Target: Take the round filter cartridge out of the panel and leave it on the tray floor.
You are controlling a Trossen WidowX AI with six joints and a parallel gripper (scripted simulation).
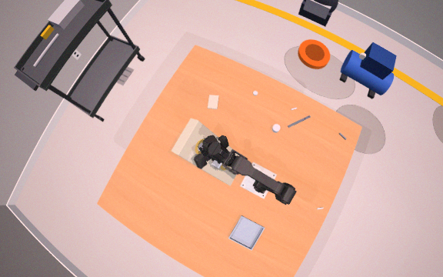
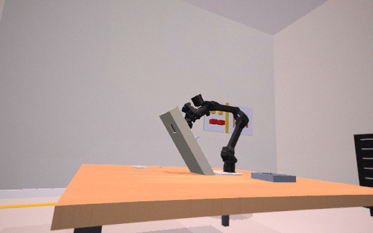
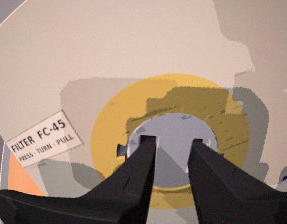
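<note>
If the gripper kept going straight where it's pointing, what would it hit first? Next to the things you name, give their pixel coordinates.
Likely the filter cartridge's grey face (image 3: 173, 127), already between the gripper's (image 3: 173, 142) fingers; exact depth is unclear.
</note>
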